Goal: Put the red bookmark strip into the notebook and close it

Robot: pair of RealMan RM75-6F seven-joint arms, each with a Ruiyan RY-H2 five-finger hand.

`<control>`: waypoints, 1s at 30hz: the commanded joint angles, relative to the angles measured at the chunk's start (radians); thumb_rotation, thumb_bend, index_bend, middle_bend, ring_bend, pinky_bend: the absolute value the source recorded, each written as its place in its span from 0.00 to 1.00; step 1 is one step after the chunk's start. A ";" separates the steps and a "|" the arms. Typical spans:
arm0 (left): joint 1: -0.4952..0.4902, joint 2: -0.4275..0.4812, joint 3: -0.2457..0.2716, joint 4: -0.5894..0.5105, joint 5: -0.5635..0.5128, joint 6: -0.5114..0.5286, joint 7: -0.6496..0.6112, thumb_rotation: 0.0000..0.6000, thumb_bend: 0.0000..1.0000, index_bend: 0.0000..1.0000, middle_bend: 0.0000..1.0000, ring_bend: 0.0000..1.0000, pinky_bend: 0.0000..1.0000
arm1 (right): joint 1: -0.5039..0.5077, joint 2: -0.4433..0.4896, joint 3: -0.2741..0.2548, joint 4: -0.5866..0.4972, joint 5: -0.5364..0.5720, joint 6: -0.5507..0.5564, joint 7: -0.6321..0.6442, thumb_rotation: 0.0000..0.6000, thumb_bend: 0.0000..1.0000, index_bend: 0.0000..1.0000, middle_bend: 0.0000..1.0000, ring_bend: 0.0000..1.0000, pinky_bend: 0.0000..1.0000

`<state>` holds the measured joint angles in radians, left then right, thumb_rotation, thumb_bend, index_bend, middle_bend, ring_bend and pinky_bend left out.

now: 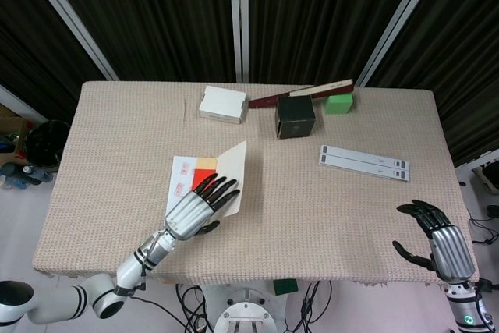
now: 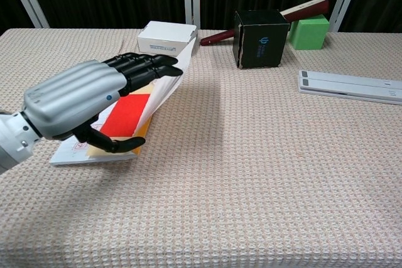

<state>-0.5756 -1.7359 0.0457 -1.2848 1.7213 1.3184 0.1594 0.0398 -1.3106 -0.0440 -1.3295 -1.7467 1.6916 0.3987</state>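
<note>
The notebook [image 1: 204,178] lies on the near left part of the table [image 1: 117,138], half open. Its white right page [image 2: 164,87] is lifted and stands steeply tilted, still to the right of the spine. The red bookmark strip [image 2: 125,114] lies inside, on the lower page, with a yellow piece just behind it in the head view. The left page shows small red marks.

The left hand [image 2: 81,98] is at the raised page. Its dark fingers [image 2: 146,64] are stretched out and lie over the inner face of the page, near its top edge. The thumb [image 2: 110,142] reaches under, down by the front edge of the notebook. The hand holds the page up between fingers and thumb rather than closing in a fist.

The right hand [image 1: 437,243] hangs beyond the near right corner of the table, well apart from the notebook. Its fingers are spread and slightly curved, and it holds nothing.

At the far side stand a white box [image 1: 222,104], a black box [image 1: 295,117] and a green block [image 1: 339,103], with a dark red stick [image 1: 300,93] behind them. A grey strip [image 1: 364,163] lies on the right.
</note>
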 commanded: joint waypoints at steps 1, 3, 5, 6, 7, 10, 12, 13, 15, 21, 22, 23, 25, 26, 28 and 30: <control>0.018 -0.016 -0.013 -0.007 -0.008 0.020 0.050 1.00 0.24 0.08 0.00 0.00 0.07 | 0.001 0.001 0.000 -0.002 0.000 -0.001 -0.002 1.00 0.18 0.29 0.27 0.17 0.23; 0.029 -0.028 -0.023 -0.010 -0.011 0.038 0.081 1.00 0.24 0.08 0.00 0.00 0.07 | 0.001 0.001 -0.001 -0.003 0.000 -0.002 -0.003 1.00 0.18 0.29 0.27 0.17 0.23; 0.038 -0.035 -0.031 -0.013 -0.011 0.054 0.104 1.00 0.24 0.08 0.00 0.00 0.07 | 0.001 0.002 -0.002 -0.003 0.001 -0.003 -0.003 1.00 0.18 0.29 0.27 0.17 0.23; 0.042 -0.036 -0.033 -0.016 -0.011 0.060 0.111 1.00 0.24 0.08 0.00 0.00 0.07 | 0.001 0.003 -0.002 -0.004 0.001 -0.003 -0.003 1.00 0.18 0.29 0.27 0.17 0.23; 0.046 -0.036 -0.035 -0.020 -0.011 0.065 0.117 1.00 0.24 0.08 0.00 0.00 0.07 | 0.000 0.003 -0.002 -0.004 0.002 -0.003 -0.002 1.00 0.18 0.29 0.27 0.17 0.23; 0.059 -0.034 -0.035 -0.036 -0.007 0.084 0.135 1.00 0.24 0.08 0.00 0.00 0.07 | 0.001 0.005 -0.002 -0.004 0.003 -0.004 -0.002 1.00 0.18 0.29 0.27 0.17 0.23; 0.068 -0.033 -0.031 -0.045 -0.005 0.089 0.148 1.00 0.24 0.08 0.00 0.00 0.07 | 0.003 0.005 -0.002 -0.006 0.002 -0.006 -0.004 1.00 0.18 0.29 0.27 0.17 0.23; 0.071 -0.033 -0.029 -0.048 -0.005 0.089 0.156 1.00 0.24 0.08 0.00 0.00 0.07 | 0.004 0.005 -0.002 -0.006 0.002 -0.008 -0.005 1.00 0.18 0.29 0.27 0.17 0.23; 0.079 -0.034 -0.026 -0.057 -0.011 0.084 0.172 1.00 0.24 0.07 0.00 0.00 0.07 | 0.007 0.004 -0.003 -0.008 0.001 -0.013 -0.008 1.00 0.18 0.29 0.27 0.17 0.23; 0.103 -0.054 -0.043 -0.049 -0.025 0.106 0.188 1.00 0.24 0.07 0.00 0.00 0.07 | 0.013 0.005 -0.003 -0.014 0.000 -0.020 -0.015 1.00 0.18 0.29 0.27 0.17 0.23; 0.106 -0.055 -0.048 -0.050 -0.029 0.110 0.189 1.00 0.24 0.07 0.00 0.00 0.07 | 0.013 0.006 -0.003 -0.016 -0.001 -0.020 -0.017 1.00 0.18 0.29 0.27 0.17 0.23; 0.110 -0.053 -0.053 -0.054 -0.031 0.117 0.188 1.00 0.24 0.07 0.00 0.00 0.07 | 0.014 0.008 -0.003 -0.018 -0.002 -0.020 -0.020 1.00 0.18 0.29 0.27 0.17 0.23; 0.116 -0.046 -0.057 -0.065 -0.028 0.130 0.188 1.00 0.24 0.07 0.00 0.00 0.07 | 0.015 0.010 -0.003 -0.022 -0.003 -0.020 -0.022 1.00 0.18 0.29 0.27 0.17 0.23; 0.120 -0.040 -0.055 -0.074 -0.020 0.140 0.189 1.00 0.24 0.07 0.00 0.00 0.07 | 0.016 0.012 -0.002 -0.025 -0.003 -0.021 -0.023 1.00 0.18 0.29 0.27 0.17 0.23; 0.127 -0.031 -0.050 -0.085 -0.009 0.152 0.196 1.00 0.24 0.07 0.00 0.00 0.07 | 0.018 0.012 -0.001 -0.028 -0.004 -0.022 -0.025 1.00 0.18 0.29 0.27 0.17 0.23; 0.134 -0.025 -0.044 -0.096 -0.005 0.152 0.212 1.00 0.24 0.07 0.00 0.00 0.07 | 0.021 0.012 -0.001 -0.029 -0.004 -0.025 -0.026 1.00 0.18 0.29 0.27 0.17 0.23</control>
<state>-0.4461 -1.7651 -0.0016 -1.3752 1.7147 1.4712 0.3642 0.0601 -1.2987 -0.0451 -1.3585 -1.7508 1.6668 0.3727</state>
